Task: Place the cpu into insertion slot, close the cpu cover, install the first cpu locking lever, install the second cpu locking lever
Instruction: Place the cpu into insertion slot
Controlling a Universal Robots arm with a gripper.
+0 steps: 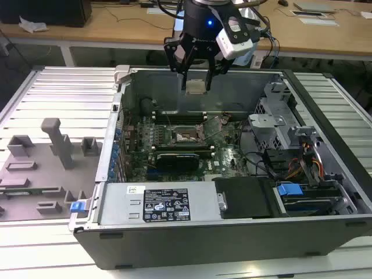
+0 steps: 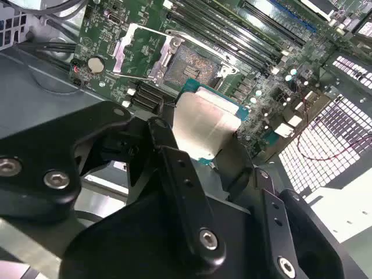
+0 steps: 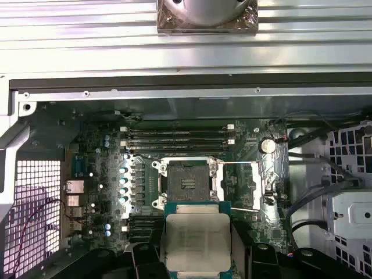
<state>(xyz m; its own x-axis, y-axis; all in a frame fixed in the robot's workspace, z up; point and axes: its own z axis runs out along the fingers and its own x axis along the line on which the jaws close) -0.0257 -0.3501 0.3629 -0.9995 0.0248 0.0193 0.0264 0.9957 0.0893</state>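
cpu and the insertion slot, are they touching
Apart. The exterior view shows the cpu held in the gripper well above the insertion slot, with the case wall visible between them.

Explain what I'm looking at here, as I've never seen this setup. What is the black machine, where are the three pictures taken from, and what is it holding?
The black machine is a robot arm; its hand hangs over an open computer case lying on a ribbed metal table. The exterior view comes from a camera standing off the arm; both wrist views come from cameras riding on the arm. The hand is shut on the cpu, a small square silver chip, held in the air above the green circuit board. On that board the insertion slot is bare, with the cpu cover lying open beside it. At the exterior view's left sits a grey tray of holders.
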